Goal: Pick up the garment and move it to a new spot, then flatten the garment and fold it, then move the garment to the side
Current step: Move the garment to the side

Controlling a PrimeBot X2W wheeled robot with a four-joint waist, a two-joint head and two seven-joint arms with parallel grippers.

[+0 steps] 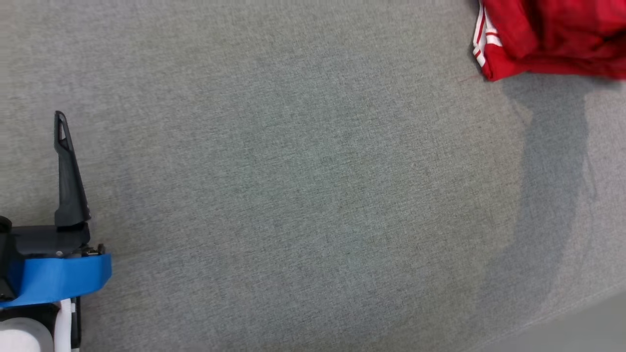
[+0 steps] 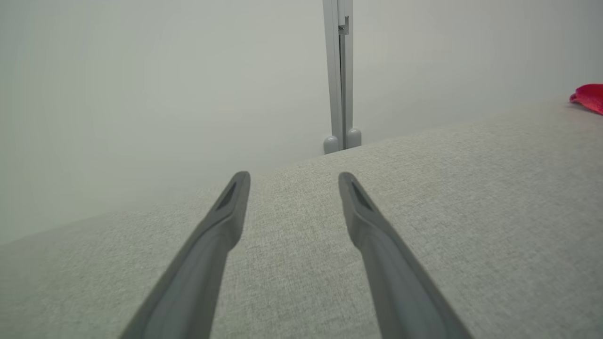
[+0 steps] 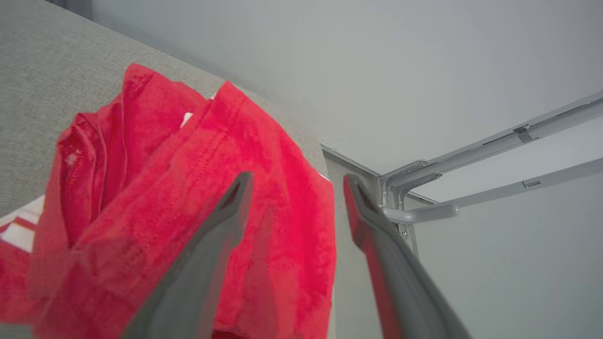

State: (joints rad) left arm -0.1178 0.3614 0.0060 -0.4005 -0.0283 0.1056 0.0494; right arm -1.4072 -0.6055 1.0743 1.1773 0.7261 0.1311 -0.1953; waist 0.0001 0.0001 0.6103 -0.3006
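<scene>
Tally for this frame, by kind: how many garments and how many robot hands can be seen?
Garments: 1, the red garment
Robot hands: 2, the left hand and the right hand, both open
Total: 3

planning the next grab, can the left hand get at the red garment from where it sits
Probably not easily. Nothing blocks it across the grey surface, but the left hand sits near left and the garment lies far right; the open right hand is beside it.
</scene>
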